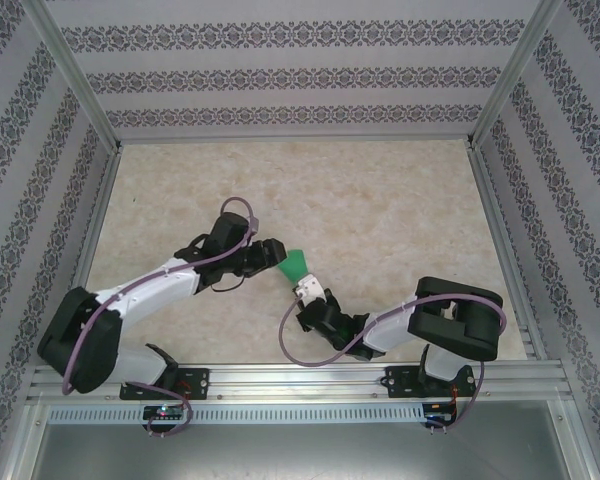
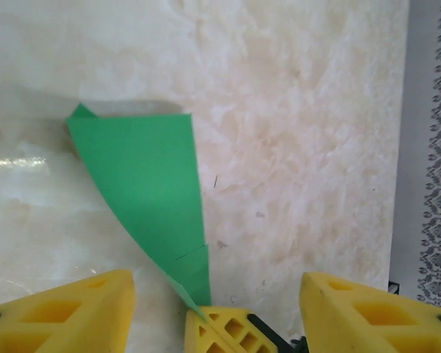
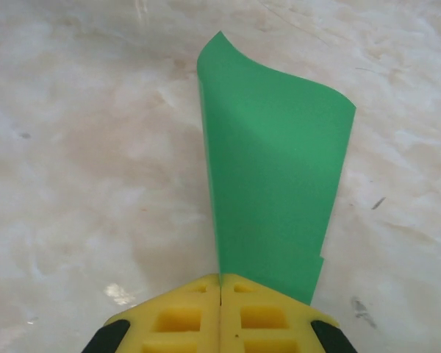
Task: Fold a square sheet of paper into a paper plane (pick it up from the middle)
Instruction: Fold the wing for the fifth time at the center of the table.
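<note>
Clearly the right fingers are pressed together on the narrow end of the plane, and that grip alone carries it. The left fingers stand wide apart and touch nothing.

From above, the plane sits in the middle of the near half of the table, between the two arms, the left arm at its far-left and the right arm at its near-right. Its long axis runs from the right fingers' pinch out to a broad, slightly curled end. It seems to hang a little above the table, though we cannot be sure.

At the left wrist, the pinched tip and the right fingers lie in the gap between the left fingers, and the plane widens away ahead of them. So we judge that both arms are in reach, and the left fingers must first come down to the plane to take hold.

We count one plane and two pairs of fingers.
</note>
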### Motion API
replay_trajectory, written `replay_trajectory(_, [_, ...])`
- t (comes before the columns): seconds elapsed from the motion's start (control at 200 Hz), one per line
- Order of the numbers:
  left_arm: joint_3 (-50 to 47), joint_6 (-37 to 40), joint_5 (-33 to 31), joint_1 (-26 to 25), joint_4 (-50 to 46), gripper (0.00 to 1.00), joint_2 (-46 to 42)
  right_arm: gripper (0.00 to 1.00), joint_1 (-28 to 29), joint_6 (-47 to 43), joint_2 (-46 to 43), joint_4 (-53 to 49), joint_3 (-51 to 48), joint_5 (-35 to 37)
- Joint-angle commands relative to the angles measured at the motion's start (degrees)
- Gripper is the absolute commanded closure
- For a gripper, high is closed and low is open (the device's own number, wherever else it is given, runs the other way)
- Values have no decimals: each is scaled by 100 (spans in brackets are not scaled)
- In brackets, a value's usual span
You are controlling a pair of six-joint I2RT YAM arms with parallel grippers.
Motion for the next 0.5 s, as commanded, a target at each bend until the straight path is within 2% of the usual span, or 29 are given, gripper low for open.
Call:
replay_trajectory(0.0, [4, 204, -217, 56, -360, 39, -391, 100, -132, 719, 126, 939, -161, -642])
replay_trajectory(0.175, [-175, 177, -232, 58, -328, 39, -611, 100, -346, 1455, 355, 1553, -414, -1078])
replay_trajectory(0.385, [-371, -6, 61, 58, 44, 46, -504, 100, -473, 2268, 706, 2036, -472, -1577])
replay_trajectory(0.495, [-390, -78, 241, 58, 181, 48, -336, 100, -535, 2685, 776, 2311, -581, -1600])
